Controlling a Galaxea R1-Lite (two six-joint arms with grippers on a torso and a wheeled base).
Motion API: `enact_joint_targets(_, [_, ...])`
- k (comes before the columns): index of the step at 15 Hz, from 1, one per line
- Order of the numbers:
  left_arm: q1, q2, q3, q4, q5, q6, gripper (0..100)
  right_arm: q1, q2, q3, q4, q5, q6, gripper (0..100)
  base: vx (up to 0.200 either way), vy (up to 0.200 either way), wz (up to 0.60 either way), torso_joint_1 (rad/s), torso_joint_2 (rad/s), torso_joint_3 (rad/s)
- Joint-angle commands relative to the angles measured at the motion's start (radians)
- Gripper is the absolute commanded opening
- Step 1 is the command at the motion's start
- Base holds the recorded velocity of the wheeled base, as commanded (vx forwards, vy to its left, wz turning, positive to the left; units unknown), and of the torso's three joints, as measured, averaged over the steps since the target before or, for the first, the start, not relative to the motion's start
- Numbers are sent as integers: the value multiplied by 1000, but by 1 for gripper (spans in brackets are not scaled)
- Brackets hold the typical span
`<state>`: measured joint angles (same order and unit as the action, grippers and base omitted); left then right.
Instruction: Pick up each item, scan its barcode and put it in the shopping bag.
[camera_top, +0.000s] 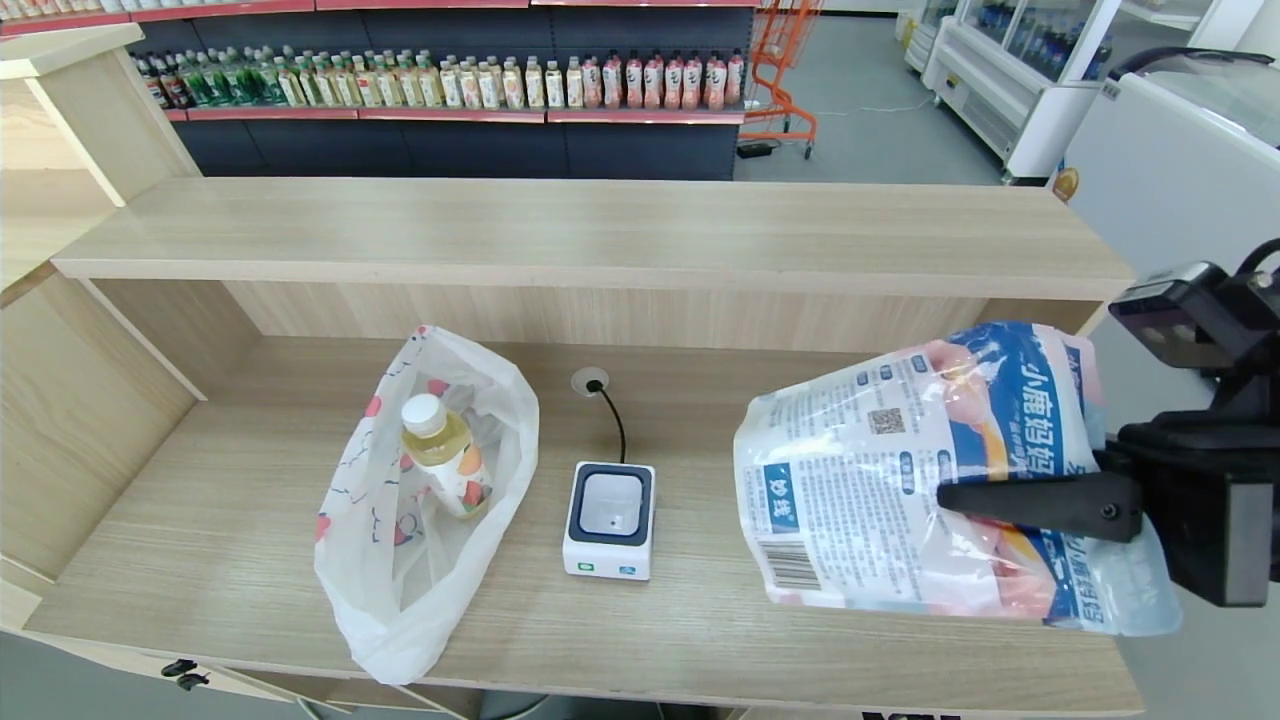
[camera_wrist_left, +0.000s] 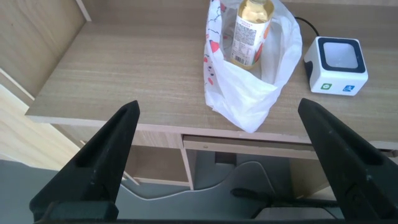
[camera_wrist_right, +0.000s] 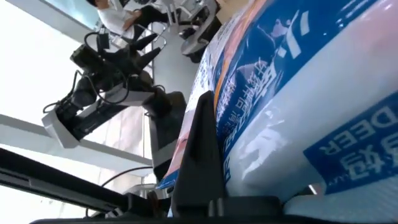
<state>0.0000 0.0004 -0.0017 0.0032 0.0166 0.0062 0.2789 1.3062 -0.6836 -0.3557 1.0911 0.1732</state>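
A pale wood-grain surface (camera_top: 250, 540) fills the lower half of the head view. A raised ledge (camera_top: 600, 230) of the same wood walls it at the back, and a side panel (camera_top: 70, 420) closes it at the left edge. Across the top of the frame, behind the ledge, a dark shelf unit (camera_top: 450, 145) with red edging carries a row of bottles (camera_top: 450, 85). At the upper right are grey floor (camera_top: 870, 110), an orange trolley (camera_top: 785, 70) and white glass-fronted freezers (camera_top: 1010, 90). The light is bright and even.

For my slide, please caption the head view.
Right gripper holds a printed pack beside the scanner; a bottle sits in the shopping bag.
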Motion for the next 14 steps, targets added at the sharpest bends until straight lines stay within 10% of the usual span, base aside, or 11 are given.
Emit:
enact_joint_targets(1, [0,0,0,0,0,0,100,25,-21,-1,3,9,0,0,0,0,0,0,0,0])
enact_joint_targets(14, [0,0,0,0,0,0,100,69,-105,4,95,43,5,0,0,0,0,0,0,0])
